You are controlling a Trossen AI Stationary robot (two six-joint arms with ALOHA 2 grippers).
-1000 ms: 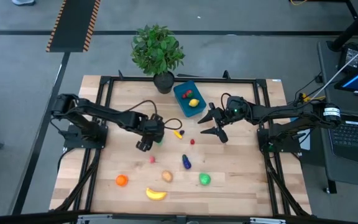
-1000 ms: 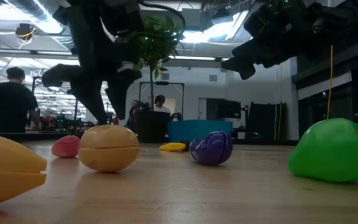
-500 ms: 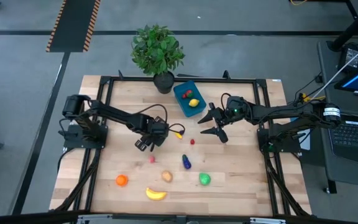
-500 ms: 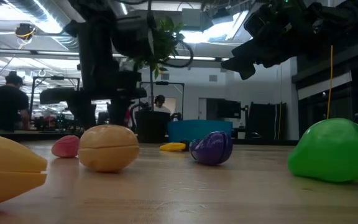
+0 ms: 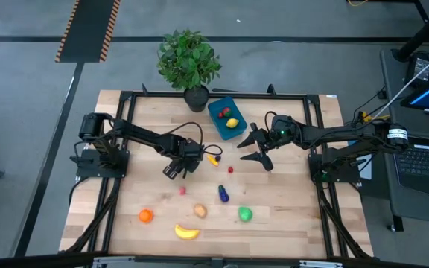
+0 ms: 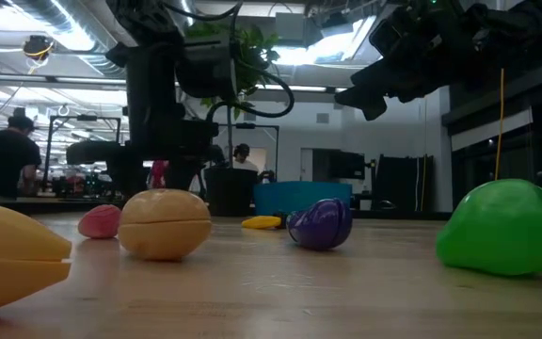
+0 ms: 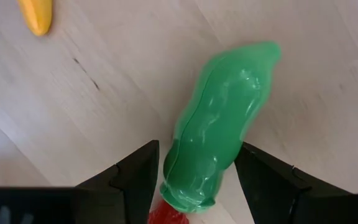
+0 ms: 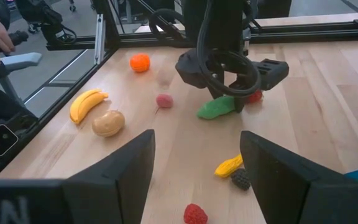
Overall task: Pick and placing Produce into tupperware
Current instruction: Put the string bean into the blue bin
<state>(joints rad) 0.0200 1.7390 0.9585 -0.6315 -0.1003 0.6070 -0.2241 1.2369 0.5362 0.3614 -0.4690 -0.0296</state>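
A green vegetable (image 7: 222, 124) with a red berry at its end (image 7: 166, 218) lies flat on the wooden table. My left gripper (image 7: 194, 180) points down over it, open, one finger on each side of its end near the berry; I see no touch. From the right wrist view the vegetable (image 8: 216, 107) shows under that gripper (image 8: 229, 93). The blue tupperware (image 5: 220, 126) stands at the far middle with a lemon (image 5: 232, 123) and red berries in it. My right gripper (image 5: 253, 149) hangs open just right of the tupperware, above the table.
Loose produce lies toward the near edge: an orange (image 5: 146, 216), a banana (image 5: 187, 232), a potato (image 5: 200, 211), an eggplant (image 5: 223, 193), a green apple (image 5: 245, 214). A yellow piece (image 5: 213, 158) and a red berry (image 5: 230, 169) lie mid-table. A potted plant (image 5: 189, 63) stands at the far edge.
My left gripper has come down toward the table over the green vegetable, shifting slightly toward the table's right and rolling a little; its fingers now stand low on either side of the vegetable.
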